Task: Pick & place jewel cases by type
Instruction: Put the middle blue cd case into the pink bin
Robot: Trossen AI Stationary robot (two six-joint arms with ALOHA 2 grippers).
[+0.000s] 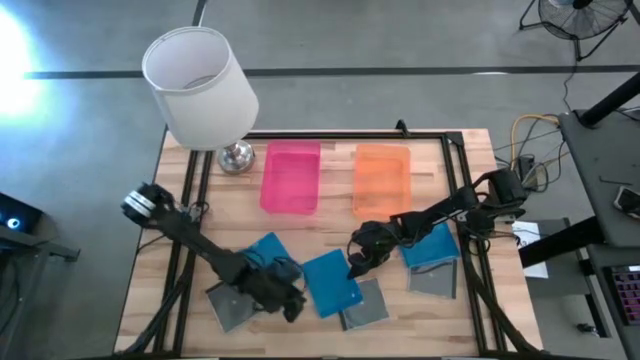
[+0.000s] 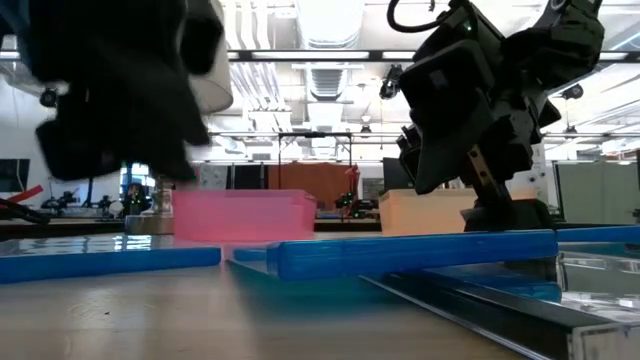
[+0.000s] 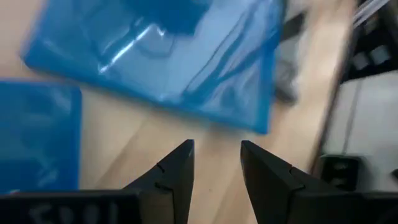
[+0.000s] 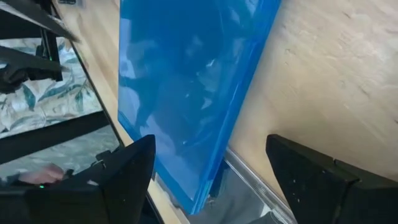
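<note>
Wooden table (image 1: 180,255): left claw (image 3: 216,163) part-open, empty; right claw (image 4: 211,174) wide, empty above blue case (image 4: 186,93).

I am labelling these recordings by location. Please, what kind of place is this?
Probably a robotics lab or workshop, not a home. The low view shows a large hall with ceiling light strips and workbenches behind. The high view shows a wooden table on a bare concrete floor, with loose cables beside it.

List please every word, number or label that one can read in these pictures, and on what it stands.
None can be read.
Left pincer: pale marks on its housing, too blurred to read.
Blue jewel cases: no print visible.
Pink tray and orange tray: no print visible.
</note>
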